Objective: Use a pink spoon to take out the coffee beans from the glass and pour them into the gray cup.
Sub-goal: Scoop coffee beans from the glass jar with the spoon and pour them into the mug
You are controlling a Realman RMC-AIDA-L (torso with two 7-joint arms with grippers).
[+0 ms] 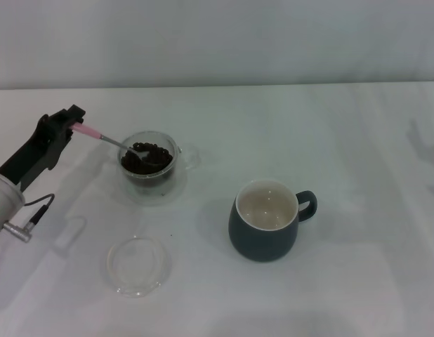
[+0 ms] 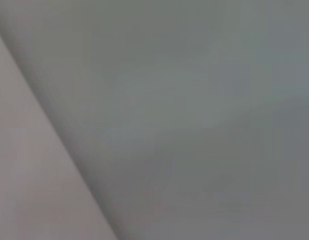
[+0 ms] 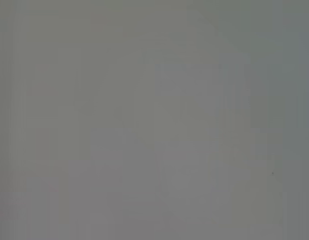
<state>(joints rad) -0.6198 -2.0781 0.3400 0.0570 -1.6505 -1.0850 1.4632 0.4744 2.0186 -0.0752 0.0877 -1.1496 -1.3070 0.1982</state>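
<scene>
From my seat, the head camera looks forward and down over the white table [image 1: 357, 281], far enough back to frame the left gripper [image 1: 75, 121] at its left edge. Both wrist cameras give me only featureless grey surfaces, so I find no shared scene among them.

My right wrist camera saw only a blank grey field.

Nothing in it had an outline I could name: no cup, no glass, no spoon, no fingers of mine. The grey ran a little cooler and greener toward one side and a touch warmer and paler toward the other, with faint blocky patches between. One tiny dark speck sat low near an edge; I could not tell what it was.
</scene>
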